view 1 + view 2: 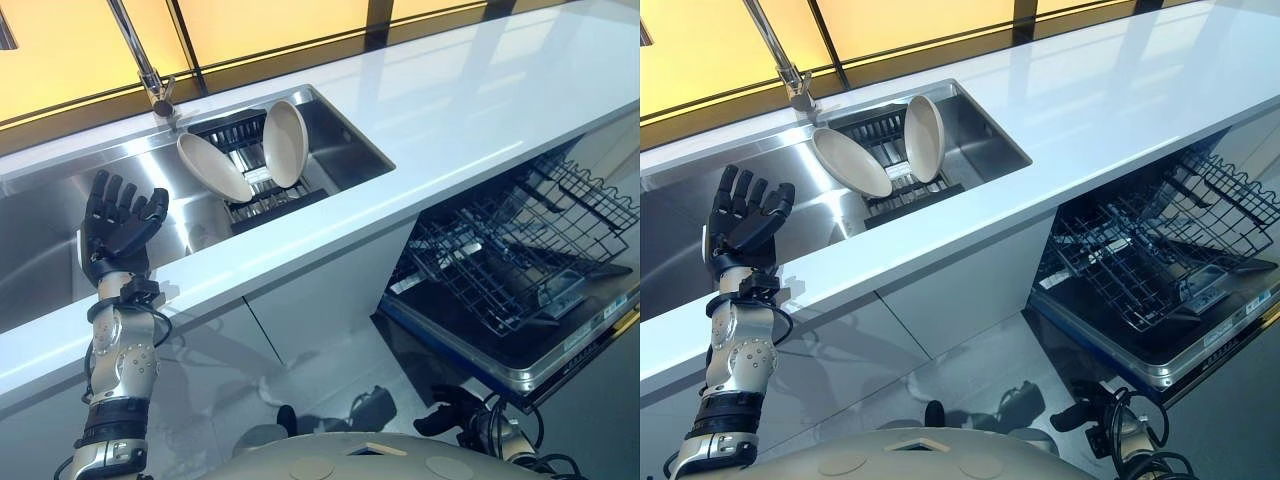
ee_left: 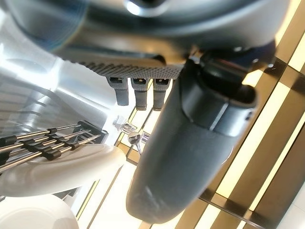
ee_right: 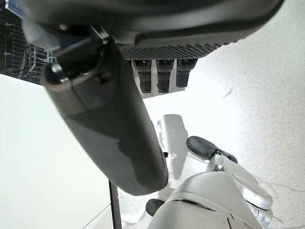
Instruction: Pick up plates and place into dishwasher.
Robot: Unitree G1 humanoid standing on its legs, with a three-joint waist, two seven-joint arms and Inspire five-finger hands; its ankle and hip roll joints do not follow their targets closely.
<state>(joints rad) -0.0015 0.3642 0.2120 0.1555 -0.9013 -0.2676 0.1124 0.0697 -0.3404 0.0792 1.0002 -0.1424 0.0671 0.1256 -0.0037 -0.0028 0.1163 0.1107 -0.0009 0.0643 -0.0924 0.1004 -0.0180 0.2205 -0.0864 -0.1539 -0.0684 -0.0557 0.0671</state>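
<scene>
Left hand (image 1: 118, 222) raised with fingers spread, empty, two plates (image 1: 213, 167) in sink rack to its right

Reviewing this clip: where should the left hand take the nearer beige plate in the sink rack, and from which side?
Probably its raised upper rim. The left plate leans on edge in the sink rack, tipped toward the open left hand, so that rim is free. Coming from above on the hand's side avoids the other plate.
</scene>
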